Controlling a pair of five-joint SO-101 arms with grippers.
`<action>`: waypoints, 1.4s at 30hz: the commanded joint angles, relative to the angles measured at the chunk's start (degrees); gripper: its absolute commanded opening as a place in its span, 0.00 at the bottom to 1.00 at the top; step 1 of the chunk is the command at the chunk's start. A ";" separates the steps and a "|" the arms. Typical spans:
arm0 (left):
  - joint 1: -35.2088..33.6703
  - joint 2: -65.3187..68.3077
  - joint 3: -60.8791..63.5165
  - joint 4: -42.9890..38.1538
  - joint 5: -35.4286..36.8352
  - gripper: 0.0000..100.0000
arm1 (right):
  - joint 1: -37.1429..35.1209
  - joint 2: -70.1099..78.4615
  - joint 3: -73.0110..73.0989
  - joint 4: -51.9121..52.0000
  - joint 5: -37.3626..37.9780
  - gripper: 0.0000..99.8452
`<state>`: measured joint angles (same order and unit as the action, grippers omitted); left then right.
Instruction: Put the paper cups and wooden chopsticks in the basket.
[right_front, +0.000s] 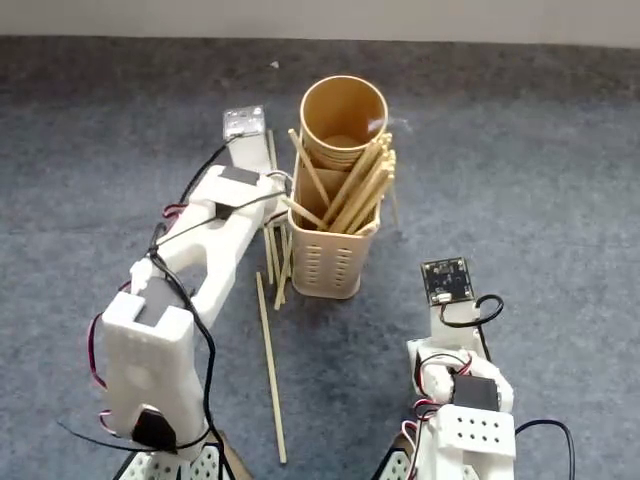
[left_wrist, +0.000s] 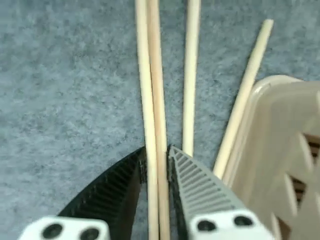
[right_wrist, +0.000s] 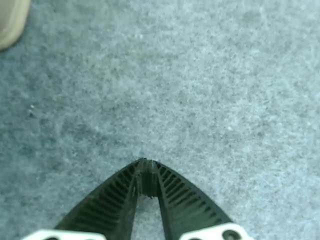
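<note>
Pickup step, at nine o'clock of the basket.
Left gripper pinches two chopsticks; next, lift them into the basket. Right gripper pressed together.

The carpet is a mottled blue-grey with paler flecks. The basket is cream-beige, and its wall is patterned with neat rows of small dark slots. The paper cups are plain tan-brown. The chopsticks are pale bare wood. The left arm and right arm are white, with red and black wires. The left gripper has 1 black ribbed finger and 1 that looks grey. The right gripper has 2 black ribbed fingers.
</note>
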<state>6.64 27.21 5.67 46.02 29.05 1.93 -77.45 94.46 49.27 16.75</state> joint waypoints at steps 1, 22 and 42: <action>-0.13 0.57 -2.24 0.26 -3.69 0.00 | -0.48 -0.57 -0.04 -0.84 0.62 0.00; 3.74 -30.11 -38.81 24.18 -17.85 0.00 | -0.57 -0.57 -0.04 -0.84 0.62 0.00; 21.58 -80.48 22.73 -19.08 -25.32 0.00 | -0.57 -0.57 -0.04 -0.84 0.62 0.00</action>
<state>26.42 -51.65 27.65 30.81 3.91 1.93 -77.45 94.46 49.27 16.75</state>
